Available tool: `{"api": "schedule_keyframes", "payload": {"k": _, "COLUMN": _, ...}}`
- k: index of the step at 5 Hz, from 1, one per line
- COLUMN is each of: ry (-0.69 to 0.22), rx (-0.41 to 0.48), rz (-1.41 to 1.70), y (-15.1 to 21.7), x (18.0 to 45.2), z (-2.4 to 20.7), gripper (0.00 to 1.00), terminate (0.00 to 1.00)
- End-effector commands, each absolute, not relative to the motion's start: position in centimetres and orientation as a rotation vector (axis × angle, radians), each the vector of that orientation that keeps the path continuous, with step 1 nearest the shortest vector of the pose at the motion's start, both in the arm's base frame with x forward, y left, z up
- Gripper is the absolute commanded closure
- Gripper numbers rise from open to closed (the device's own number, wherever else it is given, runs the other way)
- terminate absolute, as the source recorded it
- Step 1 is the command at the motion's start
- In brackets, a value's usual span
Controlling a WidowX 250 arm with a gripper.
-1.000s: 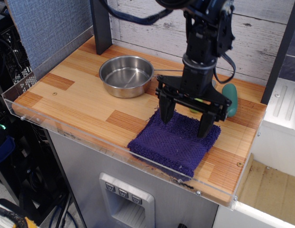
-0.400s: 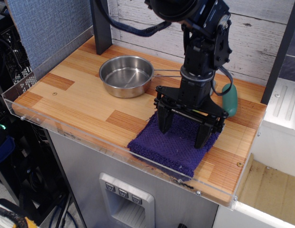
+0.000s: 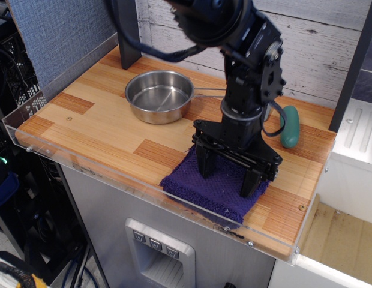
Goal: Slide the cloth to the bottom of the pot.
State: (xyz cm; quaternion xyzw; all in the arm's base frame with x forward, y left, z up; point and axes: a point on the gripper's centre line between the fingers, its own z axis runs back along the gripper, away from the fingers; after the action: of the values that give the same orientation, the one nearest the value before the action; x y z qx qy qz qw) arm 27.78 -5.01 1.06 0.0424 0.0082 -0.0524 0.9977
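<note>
The dark purple cloth point(image 3: 215, 191) lies flat at the front of the wooden table, near its front edge. The shiny steel pot point(image 3: 159, 96) stands behind and to the left of it, with its thin wire handle pointing right. My gripper point(image 3: 227, 178) is open, its two black fingers spread wide and pointing down. Both fingertips rest on or just above the cloth, one near its left side and one near its right. The arm hides the cloth's back edge.
A teal object point(image 3: 289, 126) lies at the right, behind the cloth. A clear plastic lip point(image 3: 114, 174) runs along the table's front and left edges. A dark post point(image 3: 127, 33) stands at the back left, before the plank wall.
The gripper has come down and forward onto the cloth, still open. The cloth and pot have stayed where they were.
</note>
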Motion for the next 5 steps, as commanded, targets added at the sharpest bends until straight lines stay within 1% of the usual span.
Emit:
{"api": "schedule_keyframes", "payload": {"k": 1, "ry": 0.175, "rx": 0.083, "rz": -0.139, "y": -4.9, "x": 25.1, "z": -3.6, "gripper": 0.00, "terminate": 0.00}}
{"api": "schedule_keyframes", "payload": {"k": 2, "ry": 0.194, "rx": 0.072, "rz": -0.128, "y": -5.0, "x": 25.0, "z": -4.1, "gripper": 0.00, "terminate": 0.00}}
{"api": "schedule_keyframes", "payload": {"k": 3, "ry": 0.187, "rx": 0.061, "rz": -0.075, "y": -3.2, "x": 25.1, "z": -2.9, "gripper": 0.00, "terminate": 0.00}}
{"api": "schedule_keyframes", "payload": {"k": 4, "ry": 0.155, "rx": 0.062, "rz": -0.024, "y": -0.9, "x": 25.3, "z": -1.1, "gripper": 0.00, "terminate": 0.00}}
{"api": "schedule_keyframes", "payload": {"k": 5, "ry": 0.136, "rx": 0.058, "rz": 0.017, "y": 2.0, "x": 25.3, "z": 0.4, "gripper": 0.00, "terminate": 0.00}}
